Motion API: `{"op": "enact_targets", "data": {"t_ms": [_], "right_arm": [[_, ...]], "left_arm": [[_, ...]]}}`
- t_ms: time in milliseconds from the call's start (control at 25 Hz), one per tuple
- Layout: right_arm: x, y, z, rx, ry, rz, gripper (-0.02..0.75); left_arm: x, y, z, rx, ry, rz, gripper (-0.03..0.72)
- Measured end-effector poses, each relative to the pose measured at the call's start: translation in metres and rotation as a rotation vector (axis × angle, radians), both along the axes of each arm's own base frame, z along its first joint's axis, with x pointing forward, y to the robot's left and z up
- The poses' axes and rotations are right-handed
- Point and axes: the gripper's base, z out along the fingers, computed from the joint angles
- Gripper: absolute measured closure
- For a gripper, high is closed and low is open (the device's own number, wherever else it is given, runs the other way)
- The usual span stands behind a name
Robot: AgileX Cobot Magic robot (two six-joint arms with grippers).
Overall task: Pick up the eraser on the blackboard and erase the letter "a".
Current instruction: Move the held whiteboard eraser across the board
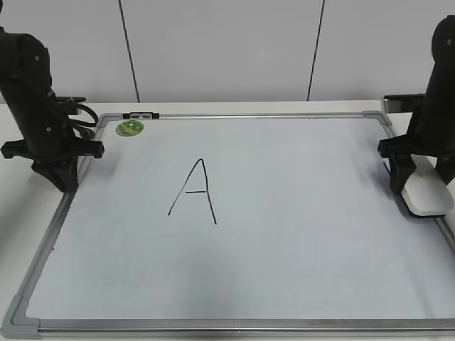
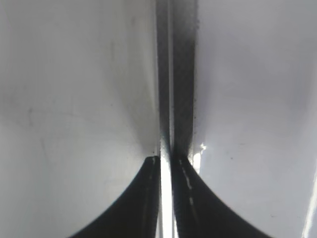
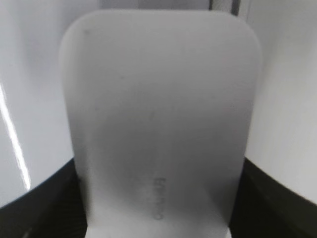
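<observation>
The white eraser is held in my right gripper at the right edge of the blackboard, a white dry-erase board with a grey frame. My right gripper stands over the eraser with a finger on each side. In the right wrist view the eraser fills the space between the two dark fingers of the right gripper, which press its sides. No small letter "a" shows on the board. My left gripper hangs over the board's left frame, shut and empty; its fingers nearly touch.
A large black capital "A" is written left of the board's middle. A round green sticker sits at the far left corner. The board's metal frame runs under the left gripper. A white wall stands behind the table.
</observation>
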Motion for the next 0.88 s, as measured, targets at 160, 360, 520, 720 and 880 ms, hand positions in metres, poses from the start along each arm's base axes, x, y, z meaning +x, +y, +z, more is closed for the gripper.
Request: {"op": "enact_targets", "data": {"t_ms": [160,360,520,720,880], "right_arm": [[0.001,0.002,-0.009,0.019,0.02,-0.008,0.209],[0.002,0.002,-0.02,0.019,0.044,-0.007,0.209],[0.002,0.002,-0.02,0.019,0.043,-0.007,0.209],[0.003,0.002,-0.019,0.018,0.04,-0.019,0.127],[0.003,0.003,-0.019,0.028,0.039,-0.032,0.071]], "left_arm": [[0.0,0.0,0.0,0.0,0.0,0.0,0.624],[0.0,0.0,0.0,0.0,0.0,0.0,0.624],[0.0,0.0,0.0,0.0,0.0,0.0,0.623],[0.0,0.0,0.0,0.0,0.0,0.0,0.623],[0.0,0.0,0.0,0.0,0.0,0.0,0.623]]}}
